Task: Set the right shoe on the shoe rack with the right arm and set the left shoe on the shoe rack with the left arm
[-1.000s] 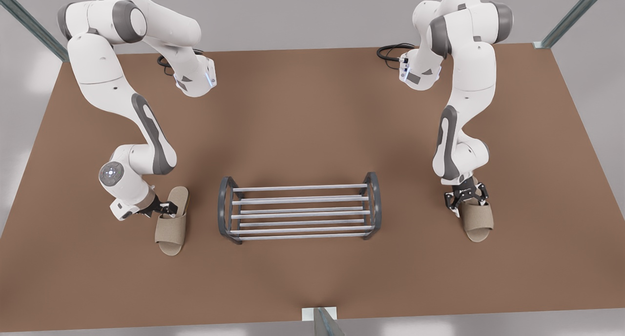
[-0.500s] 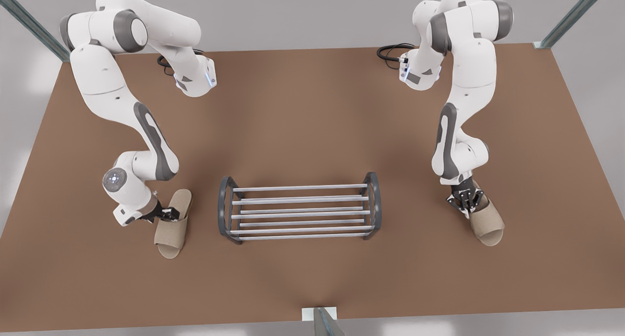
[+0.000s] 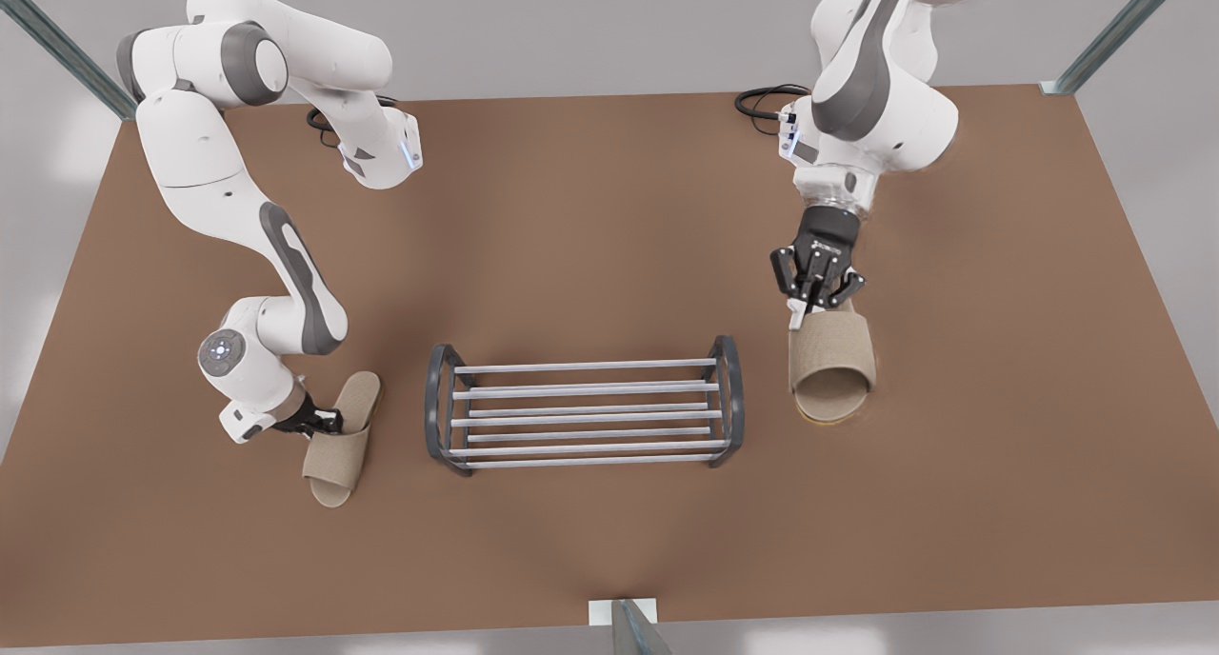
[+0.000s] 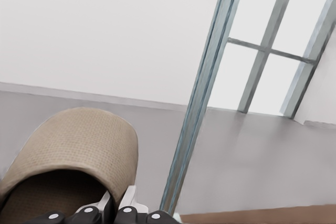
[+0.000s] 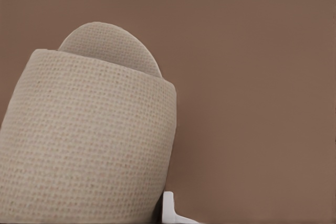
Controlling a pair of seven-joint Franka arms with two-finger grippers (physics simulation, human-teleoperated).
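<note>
The shoe rack point(image 3: 439, 417), dark arched ends joined by silver bars, stands mid-table with nothing on it. At the front view's left, my right gripper point(image 3: 324, 425) is shut on the side edge of the beige right shoe point(image 3: 335, 455), low over the table beside the rack's end. The left wrist view shows the left shoe point(image 4: 73, 150) with its opening toward the camera and the fingertips point(image 4: 128, 198) pinching its rim. At the front view's right, my left gripper point(image 3: 814, 303) is shut on the left shoe point(image 3: 831, 365), which hangs above the table beside the rack's other end. The right shoe point(image 5: 89, 145) appears over brown tabletop.
The brown table point(image 3: 609, 217) stretches wide around the rack. Black cables point(image 3: 762, 98) lie by the arm bases at the back. Metal frame posts point(image 3: 1114, 31) stand at the table corners, and a small bracket point(image 3: 621, 612) sits at the front edge.
The left arm has raised its shoe off the table and carried it back and toward the rack. The right gripper closed on its shoe, which shifted only slightly.
</note>
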